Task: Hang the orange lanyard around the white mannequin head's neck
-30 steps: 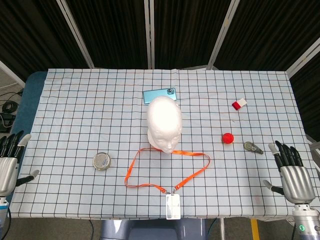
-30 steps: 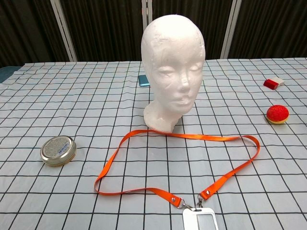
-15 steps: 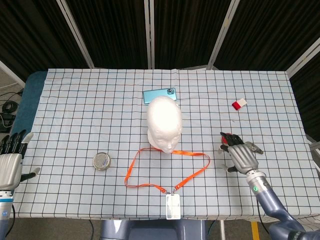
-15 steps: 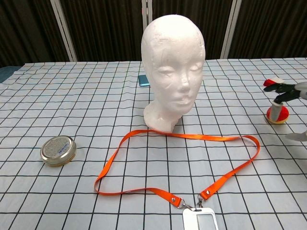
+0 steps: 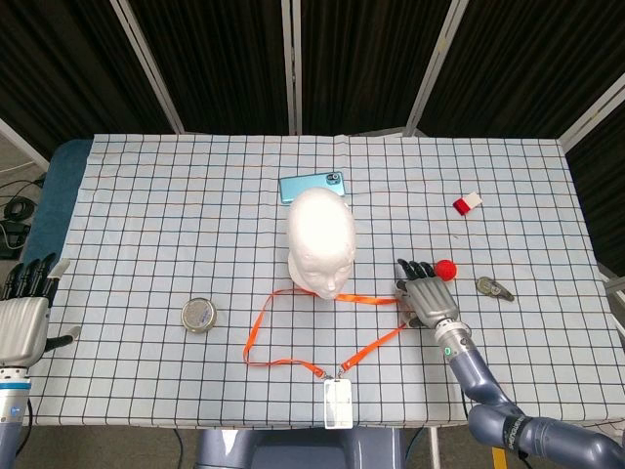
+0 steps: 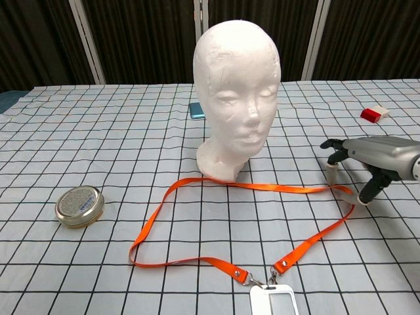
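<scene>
My left hand point(image 5: 21, 318) sits off the table's point(image 5: 137, 215) left edge, fingers apart, holding nothing. One round tin point(image 5: 198, 315), label unreadable. One orange lanyard point(image 6: 231, 226) lies flat in a loop before the one white mannequin head point(image 6: 237, 92), badge holder point(image 5: 338, 403) blank. One teal phone point(image 5: 312, 186) behind. My right hand point(image 5: 427, 292) is down at the loop's right bend, fingers spread. One red ball point(image 5: 446, 268), one red-white block point(image 5: 467, 203).

Right hand point(image 5: 427, 296) down on table, fingers point(image 6: 335, 145) spread; left hand point(image 5: 21, 318) open, idle.
</scene>
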### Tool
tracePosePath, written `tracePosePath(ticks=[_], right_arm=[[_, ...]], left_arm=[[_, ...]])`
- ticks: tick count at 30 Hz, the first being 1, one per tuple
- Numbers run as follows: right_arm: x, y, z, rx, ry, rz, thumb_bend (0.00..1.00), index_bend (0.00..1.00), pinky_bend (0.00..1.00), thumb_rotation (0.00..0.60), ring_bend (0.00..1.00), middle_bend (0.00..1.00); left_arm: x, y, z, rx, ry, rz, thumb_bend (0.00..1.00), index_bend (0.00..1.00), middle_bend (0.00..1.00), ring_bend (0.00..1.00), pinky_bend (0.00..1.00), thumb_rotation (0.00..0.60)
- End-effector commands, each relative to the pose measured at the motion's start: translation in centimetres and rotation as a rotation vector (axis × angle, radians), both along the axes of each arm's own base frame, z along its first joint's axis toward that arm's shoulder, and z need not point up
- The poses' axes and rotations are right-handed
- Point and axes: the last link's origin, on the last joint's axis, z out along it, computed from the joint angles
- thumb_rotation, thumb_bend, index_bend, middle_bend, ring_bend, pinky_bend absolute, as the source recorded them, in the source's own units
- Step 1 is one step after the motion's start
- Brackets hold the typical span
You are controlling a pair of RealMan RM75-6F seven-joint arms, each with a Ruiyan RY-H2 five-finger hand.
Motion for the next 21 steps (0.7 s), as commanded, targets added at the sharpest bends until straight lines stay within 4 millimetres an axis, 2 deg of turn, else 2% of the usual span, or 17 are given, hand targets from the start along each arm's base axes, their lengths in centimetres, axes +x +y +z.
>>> tracePosePath(ticks=[1,14,21], right_arm=[[0.15,-0.2,-0.52,-0.007,0.008,-0.005,0.29,0.47,0.0,0.6,0.0,0.0],[-0.3,-0.55,-0.71,-0.042,0.03,0.006,0.34,0.55,0.0,0.6,0.0,0.0],[-0.5,-0.65,-0.75,-0.054,0.023,0.024,0.4,0.63,0.0,0.6,0.0,0.0]], left_arm=[[0.02,-0.01,-0.02,0.0,-0.001,-0.001,0.0,0.0,0.0,0.0,0.0,0.6],[-0.03,-0.05,-0.11,-0.005,-0.003,0.002,0.0,0.0,0.0,0.0,0.0,0.6],[-0.06,-0.05,-0.39,-0.012,0.002,0.004,0.0,0.0,0.0,0.0,0.0,0.6]])
